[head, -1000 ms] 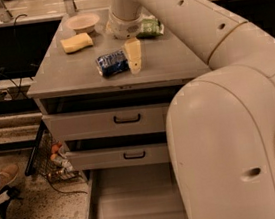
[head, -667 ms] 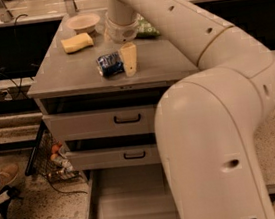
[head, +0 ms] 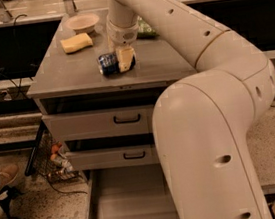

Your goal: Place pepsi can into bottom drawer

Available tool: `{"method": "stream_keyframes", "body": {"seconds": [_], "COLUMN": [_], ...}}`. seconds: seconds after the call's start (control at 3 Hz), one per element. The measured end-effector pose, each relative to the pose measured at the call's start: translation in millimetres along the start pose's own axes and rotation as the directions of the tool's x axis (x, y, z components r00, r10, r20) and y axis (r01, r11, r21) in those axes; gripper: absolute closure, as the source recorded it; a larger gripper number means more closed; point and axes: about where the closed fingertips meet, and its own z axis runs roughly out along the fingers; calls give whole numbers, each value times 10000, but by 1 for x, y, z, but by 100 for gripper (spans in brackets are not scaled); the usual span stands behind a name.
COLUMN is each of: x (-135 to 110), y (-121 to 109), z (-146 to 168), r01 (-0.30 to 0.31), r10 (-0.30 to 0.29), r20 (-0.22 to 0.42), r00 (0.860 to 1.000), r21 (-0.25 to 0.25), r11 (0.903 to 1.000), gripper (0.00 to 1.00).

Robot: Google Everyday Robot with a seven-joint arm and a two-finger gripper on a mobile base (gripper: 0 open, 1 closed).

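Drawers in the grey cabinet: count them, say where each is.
3. Top drawer under the cabinet top, middle drawer below it, bottom drawer lowest, pulled open. The arm hides their right ends. The gripper is at the pepsi can on top.

The pepsi can (head: 107, 64), small and dark blue with pale lettering and a silver end, lies on its side on the grey bench (head: 67, 73) top, near the middle and a little back from the front edge. The hand (head: 125, 58) is down right at the can's right-hand end, covering that part of it. The bottom drawer (head: 125, 204), lowest of the three below the bench top, stands pulled well out, a wide grey tray with a plain grey inside, partly hidden on its right side.
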Motion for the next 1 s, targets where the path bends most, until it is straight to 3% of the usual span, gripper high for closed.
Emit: {"method": "stream_keyframes", "body": {"seconds": [0.33, 0.67, 1.0], "x": [8, 18, 9], "y": [18, 62, 110], "z": [-27, -56, -62], "r01": [-384, -856, -1027], "r10": [363, 849, 1133], "r20": [649, 966, 1565], "r00": [9972, 9917, 9811], "r21": [310, 39, -747], "r11": [9988, 9963, 9919], "gripper": [85, 100, 100]}}
